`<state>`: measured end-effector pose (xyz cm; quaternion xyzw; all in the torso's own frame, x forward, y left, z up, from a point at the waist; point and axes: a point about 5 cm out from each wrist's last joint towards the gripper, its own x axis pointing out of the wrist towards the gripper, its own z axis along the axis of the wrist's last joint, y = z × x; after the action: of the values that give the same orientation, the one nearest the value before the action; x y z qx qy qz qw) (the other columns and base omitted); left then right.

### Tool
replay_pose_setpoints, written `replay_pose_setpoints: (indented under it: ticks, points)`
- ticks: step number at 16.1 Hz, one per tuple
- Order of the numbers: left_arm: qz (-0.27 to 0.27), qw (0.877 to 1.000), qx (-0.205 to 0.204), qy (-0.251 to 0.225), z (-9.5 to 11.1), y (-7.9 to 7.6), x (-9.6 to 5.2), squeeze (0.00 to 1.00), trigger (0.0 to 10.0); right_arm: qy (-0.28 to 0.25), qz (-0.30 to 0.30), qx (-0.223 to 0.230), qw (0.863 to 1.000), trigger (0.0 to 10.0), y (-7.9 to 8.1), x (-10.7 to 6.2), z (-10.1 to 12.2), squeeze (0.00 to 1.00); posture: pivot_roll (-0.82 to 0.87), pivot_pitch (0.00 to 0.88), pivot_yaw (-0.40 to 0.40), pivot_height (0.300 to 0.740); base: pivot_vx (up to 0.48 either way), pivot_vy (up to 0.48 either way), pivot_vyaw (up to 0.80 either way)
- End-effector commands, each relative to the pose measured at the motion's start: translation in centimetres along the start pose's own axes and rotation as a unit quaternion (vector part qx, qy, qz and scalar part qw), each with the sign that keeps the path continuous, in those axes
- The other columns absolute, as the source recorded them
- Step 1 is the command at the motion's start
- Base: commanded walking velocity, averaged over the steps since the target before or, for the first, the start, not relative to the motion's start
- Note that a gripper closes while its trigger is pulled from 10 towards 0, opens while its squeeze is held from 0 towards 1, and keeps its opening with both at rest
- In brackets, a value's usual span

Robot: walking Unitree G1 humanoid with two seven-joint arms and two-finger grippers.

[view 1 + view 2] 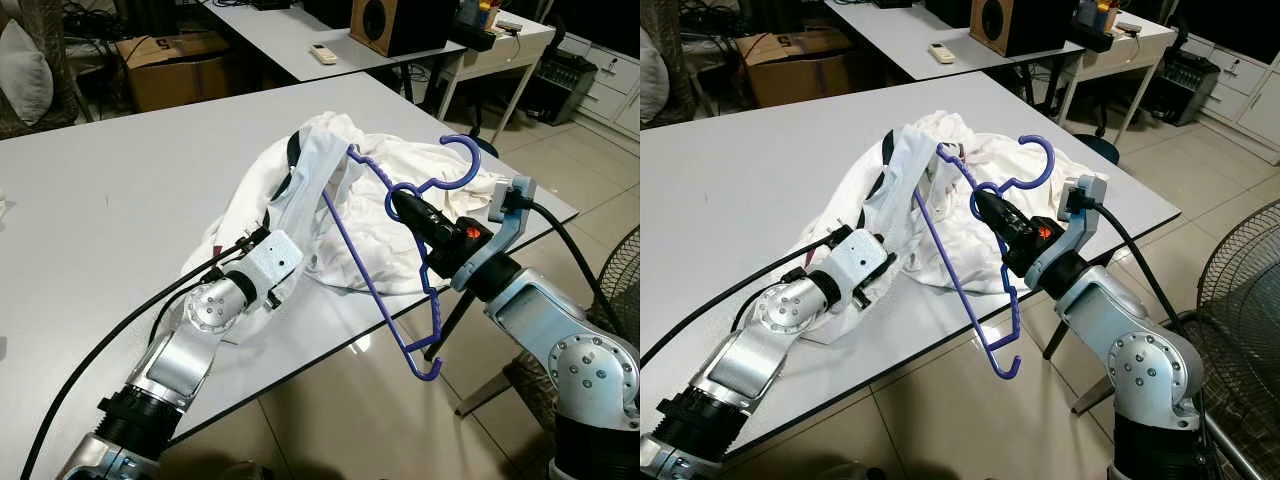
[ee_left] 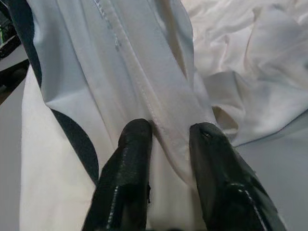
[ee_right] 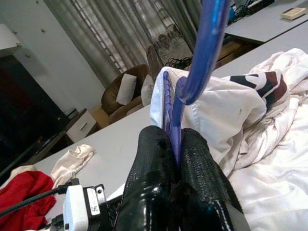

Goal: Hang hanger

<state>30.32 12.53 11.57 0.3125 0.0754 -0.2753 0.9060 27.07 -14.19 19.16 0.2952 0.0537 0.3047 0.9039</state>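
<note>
Hanger (image 1: 400, 240), purple, is clamped at its neck in the right gripper (image 3: 174, 144), held over the table's (image 1: 100, 200) near edge w/ one arm inside the white shirt (image 1: 330, 190). Left gripper (image 2: 168, 144) is at a shirt seam, fingers open over fabric. Step looks like threading hanger into shirt; next needs 2nd shoulder seated. Right wrist view shows a red cloth (image 3: 21, 195) farther down the table.

White table (image 1: 120, 200) in a tiled workroom.
Glossy beige floor tiles (image 1: 340, 400); a cardboard box (image 1: 170, 65), wooden speaker (image 1: 385, 22) and standing fan (image 1: 1240, 300) beyond; grey curtains (image 3: 125, 38) behind.
</note>
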Motion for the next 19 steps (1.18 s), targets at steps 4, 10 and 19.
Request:
replay_pose_setpoints:
  ticks: [4,10,19]
  points:
    - [-0.020,1.000,-0.002,0.013,-0.5,-0.4,0.0,0.00,0.0,-0.013,0.005,-0.001,1.000,10.0,0.2,0.0,0.7,0.00,-0.15,0.000,-0.039,0.740,0.000,0.000,0.00]
    - [-0.017,0.998,-0.056,0.016,-1.1,0.2,-0.4,0.00,0.0,-0.015,0.001,0.000,1.000,10.0,0.1,-0.1,0.7,0.00,-0.14,0.000,-0.042,0.740,0.000,0.000,0.00]
    - [-0.040,0.977,-0.147,-0.148,1.5,8.0,-5.8,0.00,0.0,0.009,-0.046,-0.020,0.999,10.0,-1.4,-2.2,-0.3,0.00,-0.14,0.000,-0.035,0.740,0.000,0.000,0.00]
